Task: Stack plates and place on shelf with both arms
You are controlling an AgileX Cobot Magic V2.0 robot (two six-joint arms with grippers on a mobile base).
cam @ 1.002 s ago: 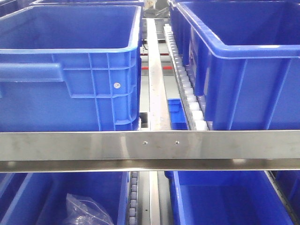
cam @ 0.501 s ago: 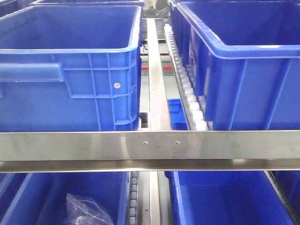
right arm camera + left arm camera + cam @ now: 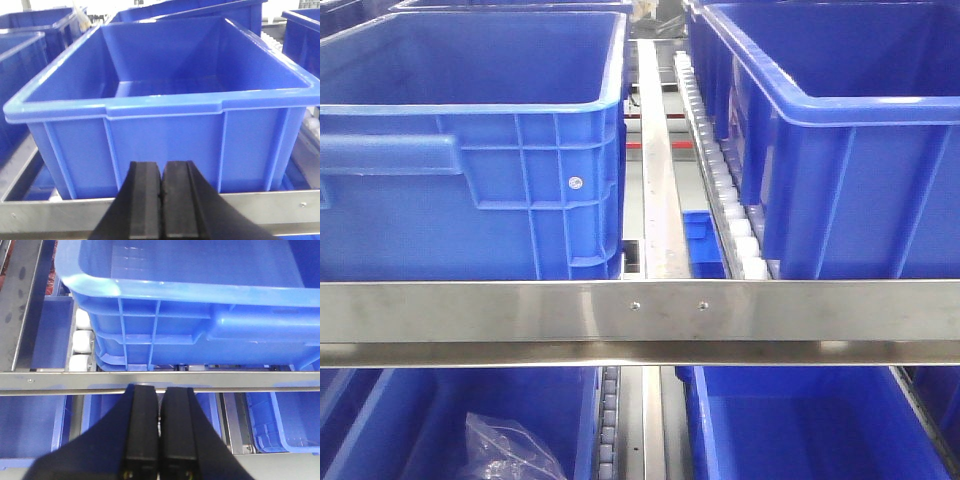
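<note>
No plates show in any view. My left gripper (image 3: 160,388) is shut, its two black fingers (image 3: 142,425) pressed together with nothing between them; it hangs just in front of a steel rail (image 3: 240,380) below a blue bin (image 3: 200,290). My right gripper (image 3: 161,163) is shut too and empty, level with the front wall of another blue bin (image 3: 165,135) that stands on a steel rail (image 3: 55,212). Neither gripper appears in the front view. I cannot tell whether this rack is the shelf.
The front view faces a roller rack: a steel crossbar (image 3: 640,312), large blue bins at left (image 3: 470,150) and right (image 3: 860,150), white rollers (image 3: 730,200) between them. More blue bins (image 3: 800,430) sit on the lower level, one holding a clear plastic bag (image 3: 510,452).
The front view has shifted slightly: bins, rollers and crossbar screws now sit a little further right in the picture.
</note>
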